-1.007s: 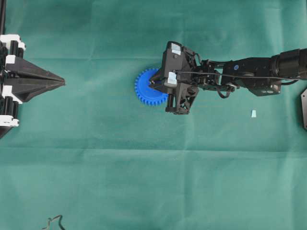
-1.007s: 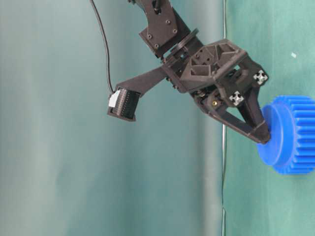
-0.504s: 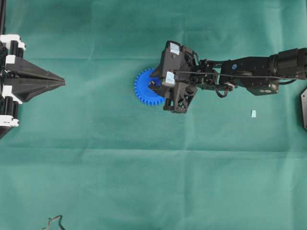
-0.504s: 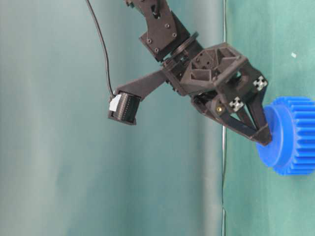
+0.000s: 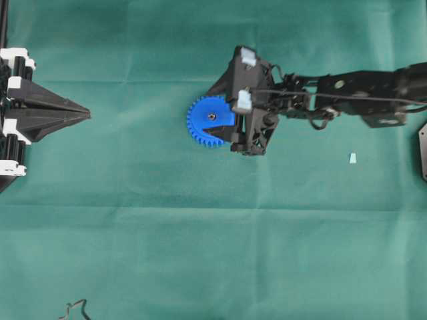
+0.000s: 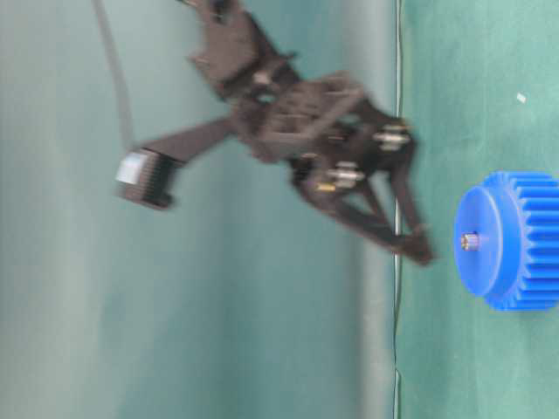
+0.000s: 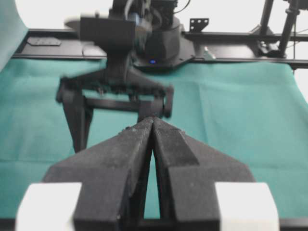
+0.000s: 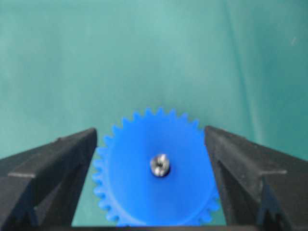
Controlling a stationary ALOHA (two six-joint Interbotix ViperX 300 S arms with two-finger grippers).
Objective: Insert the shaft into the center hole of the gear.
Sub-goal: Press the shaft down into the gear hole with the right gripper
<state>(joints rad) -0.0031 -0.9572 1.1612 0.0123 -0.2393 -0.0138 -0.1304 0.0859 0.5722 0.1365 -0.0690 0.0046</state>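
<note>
The blue gear lies flat on the green cloth. The silvery shaft stands in its center hole, with its end just proud of the hub. My right gripper is open and empty, raised off the gear, with one finger on each side of it. In the right wrist view the gear and the shaft sit between the spread fingers. In the table-level view the blurred gripper is apart from the gear. My left gripper is shut and empty at the far left.
A small pale bluish chip lies on the cloth right of the gear. A thin dark wire shape is at the bottom left edge. A dark plate is at the right edge.
My right gripper has opened and lifted away from the gear hub. The shaft now shows uncovered, seated in the center hole. The left arm has not moved.
</note>
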